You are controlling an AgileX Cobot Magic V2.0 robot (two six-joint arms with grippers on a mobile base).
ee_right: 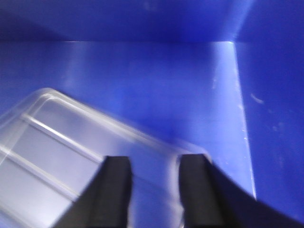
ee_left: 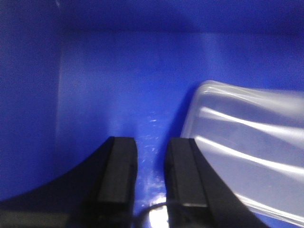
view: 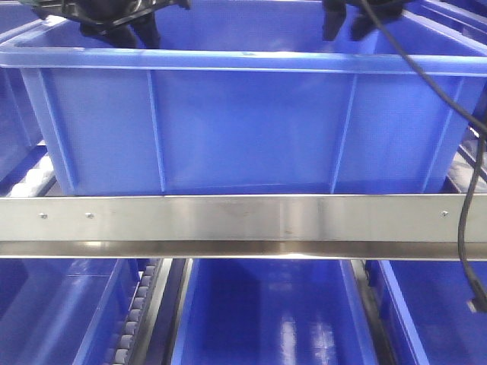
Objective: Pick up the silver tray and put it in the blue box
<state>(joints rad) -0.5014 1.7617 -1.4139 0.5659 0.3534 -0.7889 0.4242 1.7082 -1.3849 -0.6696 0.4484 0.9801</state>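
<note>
One blue box (view: 243,129) on rollers (view: 34,179) behind a steel rail (view: 243,217).

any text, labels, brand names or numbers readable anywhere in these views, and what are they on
None: no view shows any readable text.
The blue box: plain ribbed wall, no label or number visible.
The metal rail in front of it: only screws and reflections.
The silver tray inside the box: blurred in both wrist views, only its raised ribs show, no marking can be made out.
The left tool and the right tool: plain black fingers, no marking.
</note>
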